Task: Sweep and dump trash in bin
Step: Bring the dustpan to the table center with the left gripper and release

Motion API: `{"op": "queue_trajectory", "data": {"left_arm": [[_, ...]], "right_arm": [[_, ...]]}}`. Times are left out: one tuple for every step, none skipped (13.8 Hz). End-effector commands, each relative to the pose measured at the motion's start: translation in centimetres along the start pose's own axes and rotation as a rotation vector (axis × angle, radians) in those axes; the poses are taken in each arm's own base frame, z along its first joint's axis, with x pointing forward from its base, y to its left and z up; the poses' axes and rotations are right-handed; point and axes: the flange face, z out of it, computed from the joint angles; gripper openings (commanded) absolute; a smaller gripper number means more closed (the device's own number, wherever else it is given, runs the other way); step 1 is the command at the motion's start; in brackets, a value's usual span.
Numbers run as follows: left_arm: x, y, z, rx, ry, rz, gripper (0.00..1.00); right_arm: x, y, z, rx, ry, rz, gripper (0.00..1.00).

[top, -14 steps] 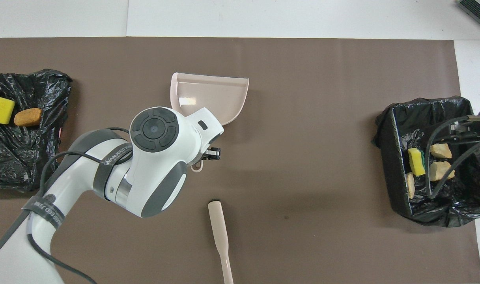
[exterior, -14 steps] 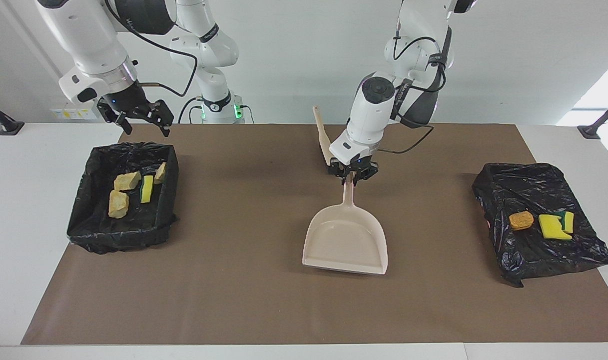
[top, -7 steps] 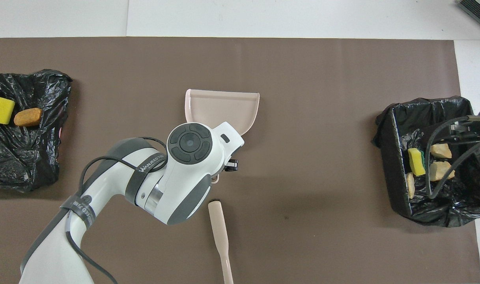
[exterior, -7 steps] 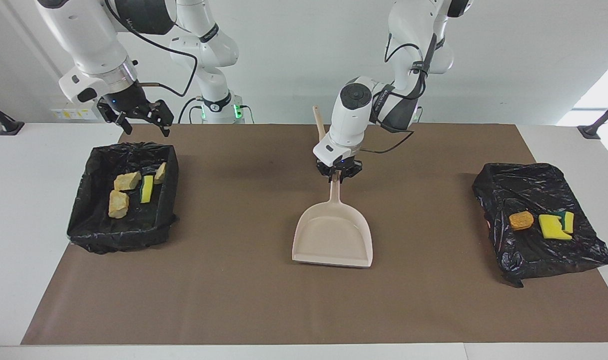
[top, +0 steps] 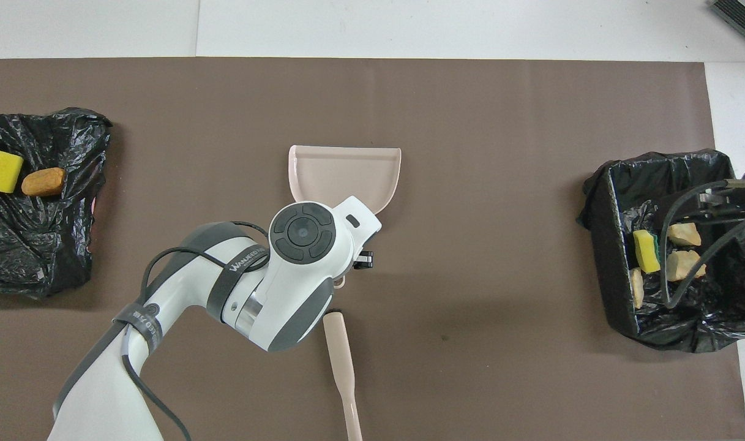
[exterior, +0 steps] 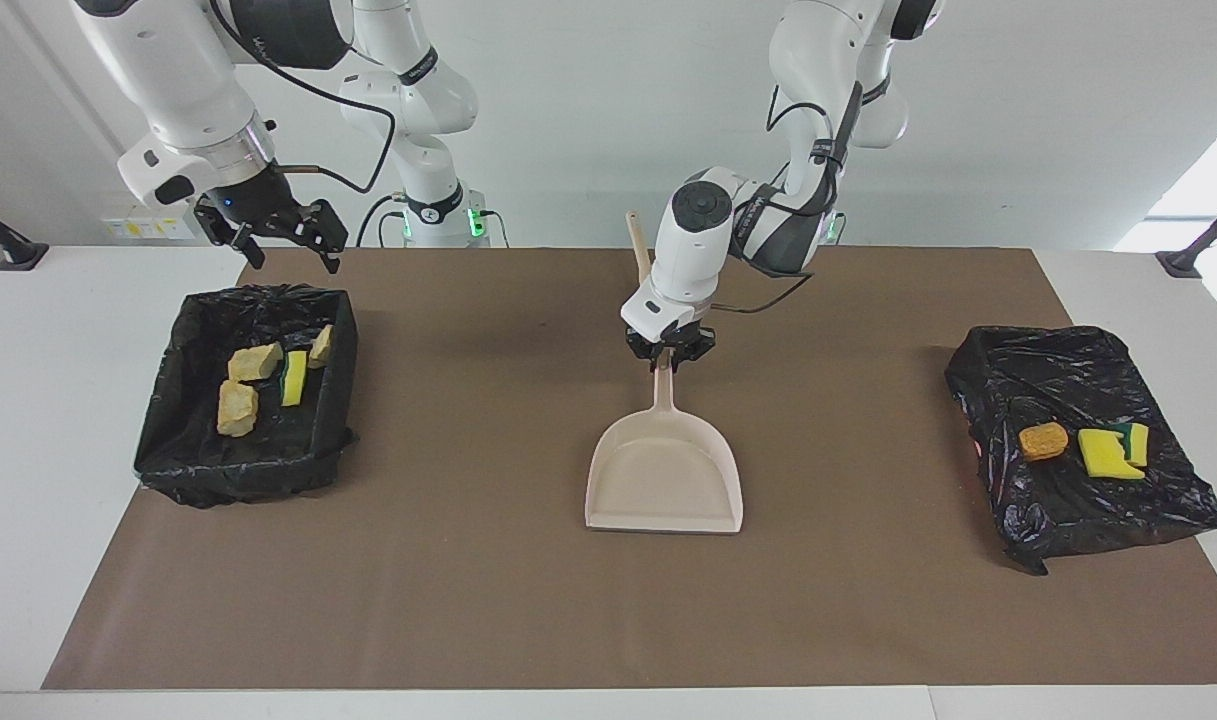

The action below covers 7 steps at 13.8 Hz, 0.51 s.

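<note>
My left gripper is shut on the handle of the beige dustpan, whose empty pan rests flat on the brown mat mid-table. Several pieces of trash lie inside the black-lined bin at the right arm's end: tan chunks and a green-edged yellow sponge. More trash sits on a crumpled black bag at the left arm's end: a brown nugget and yellow sponges. My right gripper waits open high above the middle of the bin, holding nothing.
The beige brush handle lies on the mat nearer to the robots than the dustpan; its bristles are out of view. The brown mat covers most of the white table. The right arm's cable hangs over the bin.
My left gripper has pulled the dustpan toward the right arm's end and a little nearer the robots, straightening it. The right arm has not moved.
</note>
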Motion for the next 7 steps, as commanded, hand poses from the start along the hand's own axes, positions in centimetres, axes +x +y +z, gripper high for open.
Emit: {"op": "queue_trajectory", "data": {"left_arm": [[-0.1, 0.5, 0.4, -0.010, 0.011, -0.018, 1.00], [0.1, 0.2, -0.3, -0.012, 0.017, -0.024, 1.00], [0.3, -0.3, -1.9, -0.018, 0.031, -0.029, 1.00], [0.2, -0.9, -3.5, -0.010, 0.032, -0.035, 1.00], [0.7, -1.7, -4.7, -0.006, 0.030, -0.049, 1.00], [1.5, -3.0, -6.2, -0.009, 0.039, -0.072, 1.00], [2.2, -4.6, -8.0, -0.010, 0.051, -0.090, 1.00]], "right_arm": [[-0.5, 0.0, -0.3, 0.017, 0.000, 0.016, 1.00], [-0.5, 0.0, -0.3, 0.017, 0.000, 0.016, 1.00], [-0.5, 0.0, -0.3, 0.017, 0.000, 0.016, 1.00], [-0.5, 0.0, -0.3, 0.017, 0.000, 0.016, 1.00], [-0.5, 0.0, -0.3, 0.017, 0.000, 0.016, 1.00], [-0.5, 0.0, -0.3, 0.017, 0.000, 0.016, 1.00], [-0.5, 0.0, -0.3, 0.017, 0.000, 0.016, 1.00]]}}
